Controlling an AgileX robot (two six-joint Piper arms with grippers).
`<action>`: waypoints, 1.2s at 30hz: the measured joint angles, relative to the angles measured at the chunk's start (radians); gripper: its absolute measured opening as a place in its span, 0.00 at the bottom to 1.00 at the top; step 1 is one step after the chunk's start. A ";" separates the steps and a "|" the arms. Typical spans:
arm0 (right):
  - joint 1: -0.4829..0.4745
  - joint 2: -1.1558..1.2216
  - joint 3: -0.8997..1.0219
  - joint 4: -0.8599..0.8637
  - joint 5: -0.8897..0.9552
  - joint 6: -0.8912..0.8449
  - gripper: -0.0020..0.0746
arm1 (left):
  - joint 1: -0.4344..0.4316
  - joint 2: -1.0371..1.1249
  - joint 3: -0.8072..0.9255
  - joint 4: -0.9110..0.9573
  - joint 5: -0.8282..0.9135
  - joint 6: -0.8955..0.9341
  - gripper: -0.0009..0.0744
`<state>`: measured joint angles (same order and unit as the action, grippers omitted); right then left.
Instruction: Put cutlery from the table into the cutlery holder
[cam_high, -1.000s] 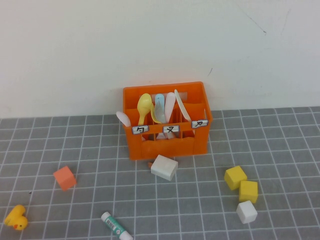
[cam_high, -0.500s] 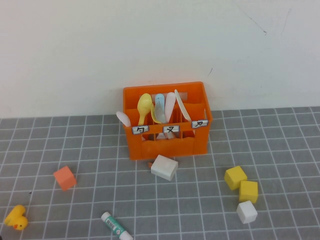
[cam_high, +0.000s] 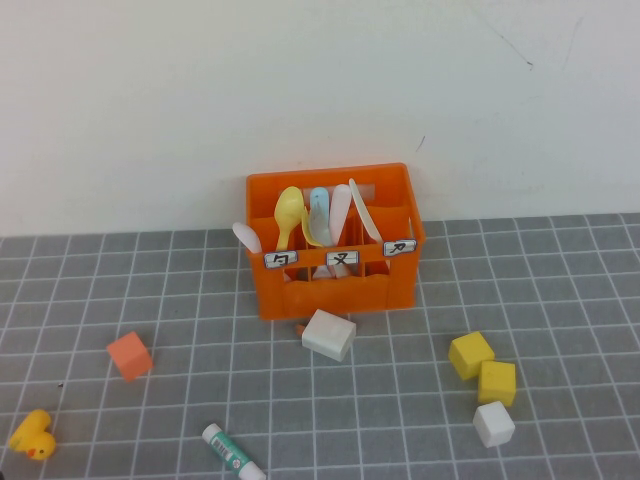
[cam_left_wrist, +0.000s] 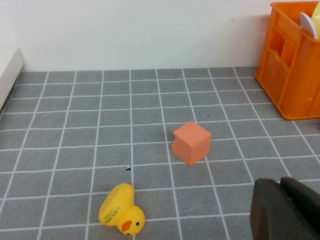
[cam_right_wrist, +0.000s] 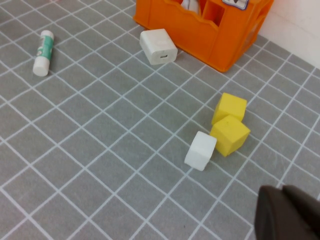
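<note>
The orange cutlery holder (cam_high: 335, 285) stands at the back of the grey tiled table (cam_high: 560, 290), against the wall. Several pieces of cutlery stand upright in it: a yellow one (cam_high: 289, 212), a pale blue-grey one (cam_high: 318, 206), a pale pink one (cam_high: 340, 206) and white ones (cam_high: 365, 212). No cutlery lies on the tiles in any view. Neither arm shows in the high view. My left gripper (cam_left_wrist: 280, 184) hangs shut and empty over the tiles near the orange cube (cam_left_wrist: 191, 142). My right gripper (cam_right_wrist: 283, 190) is shut and empty, on the near side of the yellow cubes (cam_right_wrist: 229, 122).
A white block (cam_high: 329, 334) lies just in front of the holder. An orange cube (cam_high: 129, 355) and a yellow duck (cam_high: 33, 436) sit front left, a white-and-green tube (cam_high: 232, 452) front centre. Two yellow cubes (cam_high: 482, 368) and a white cube (cam_high: 493, 423) cluster front right.
</note>
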<state>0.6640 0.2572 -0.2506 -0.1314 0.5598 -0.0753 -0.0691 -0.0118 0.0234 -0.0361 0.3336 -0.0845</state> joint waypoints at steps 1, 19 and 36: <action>0.000 0.000 0.000 0.000 0.000 0.000 0.02 | 0.000 0.000 0.000 0.000 0.000 0.000 0.01; -0.494 -0.261 0.167 -0.001 -0.312 0.000 0.02 | 0.000 0.000 0.000 -0.001 0.000 0.000 0.01; -0.780 -0.270 0.278 0.073 -0.442 0.075 0.02 | 0.000 0.000 0.000 -0.002 0.002 0.002 0.01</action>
<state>-0.1164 -0.0125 0.0277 -0.0579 0.1178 0.0000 -0.0691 -0.0118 0.0234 -0.0384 0.3352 -0.0828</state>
